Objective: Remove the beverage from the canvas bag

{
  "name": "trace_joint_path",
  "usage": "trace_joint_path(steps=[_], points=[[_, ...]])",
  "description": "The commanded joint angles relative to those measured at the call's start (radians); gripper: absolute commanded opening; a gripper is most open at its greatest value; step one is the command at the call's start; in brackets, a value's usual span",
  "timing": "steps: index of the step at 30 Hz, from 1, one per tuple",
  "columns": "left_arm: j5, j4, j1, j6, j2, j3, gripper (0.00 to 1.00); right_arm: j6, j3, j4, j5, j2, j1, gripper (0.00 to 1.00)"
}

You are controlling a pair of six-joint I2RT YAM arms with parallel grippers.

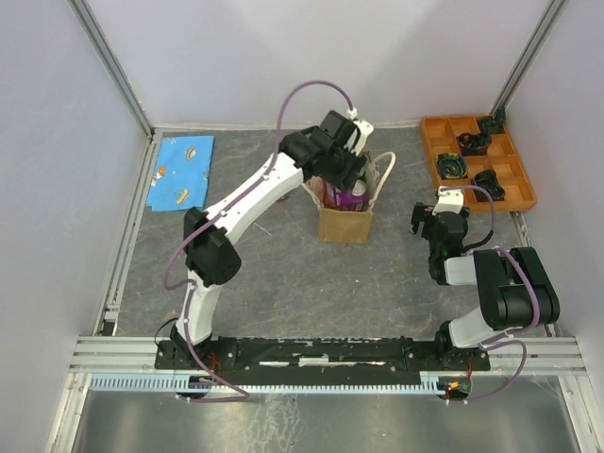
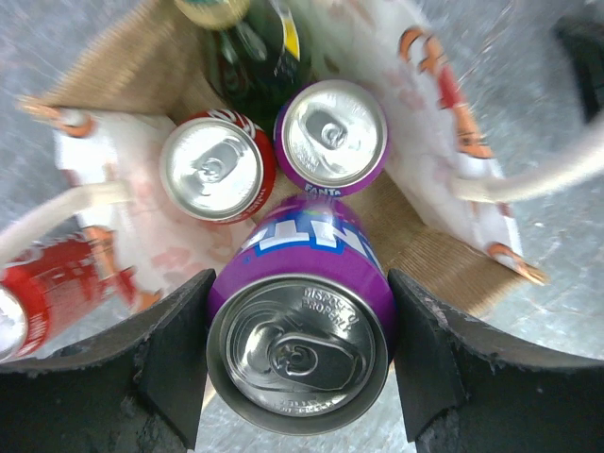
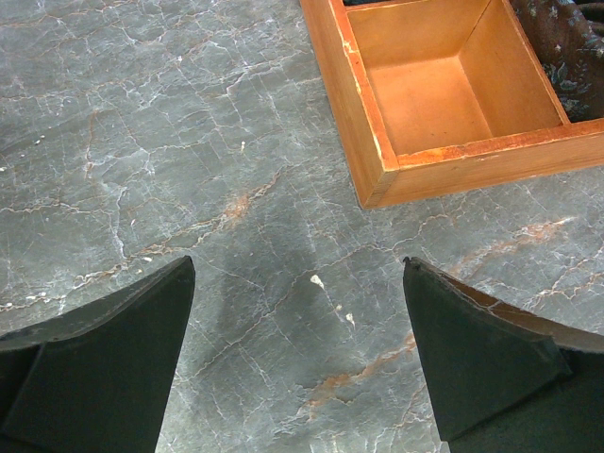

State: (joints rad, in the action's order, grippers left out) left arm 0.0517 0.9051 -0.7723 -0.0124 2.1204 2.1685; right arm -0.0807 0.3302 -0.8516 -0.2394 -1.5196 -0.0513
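Left wrist view shows what the top external view cannot: the left gripper [image 2: 298, 363] is clamped on an upright purple Fanta can [image 2: 302, 274]. The open canvas bag [image 2: 429, 241] lies just beyond its fingers, holding a red can [image 2: 209, 170], a second purple can [image 2: 332, 137] and a dark bottle [image 2: 250, 57]. The right gripper [image 3: 297, 359] hangs spread wide over the grey table [image 3: 189, 142], an orange tray [image 3: 377, 142] ahead to its right.
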Motion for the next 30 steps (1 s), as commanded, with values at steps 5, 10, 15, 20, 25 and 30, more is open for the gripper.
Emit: trace_joint_path(steps=[5,10,15,20,25,30], points=[[0.184,0.006,-0.002,0.086,-0.269,0.191,0.03,0.002,0.027,-0.027,0.006,0.009,0.002,0.99],[0.316,0.013,0.041,0.108,-0.369,0.196,0.03,0.003,0.027,-0.027,0.006,0.01,0.002,0.99],[0.32,-0.032,0.213,0.075,-0.484,0.045,0.03,0.001,0.027,-0.027,0.006,0.009,0.002,0.99],[0.272,-0.166,0.396,0.012,-0.567,-0.248,0.03,0.001,0.027,-0.027,0.007,0.009,0.002,0.99],[0.185,-0.342,0.495,-0.063,-0.603,-0.521,0.03,0.002,0.027,-0.026,0.006,0.01,0.003,0.99],[0.149,-0.484,0.523,-0.107,-0.574,-0.687,0.03,0.001,0.027,-0.027,0.006,0.009,0.002,0.99]])
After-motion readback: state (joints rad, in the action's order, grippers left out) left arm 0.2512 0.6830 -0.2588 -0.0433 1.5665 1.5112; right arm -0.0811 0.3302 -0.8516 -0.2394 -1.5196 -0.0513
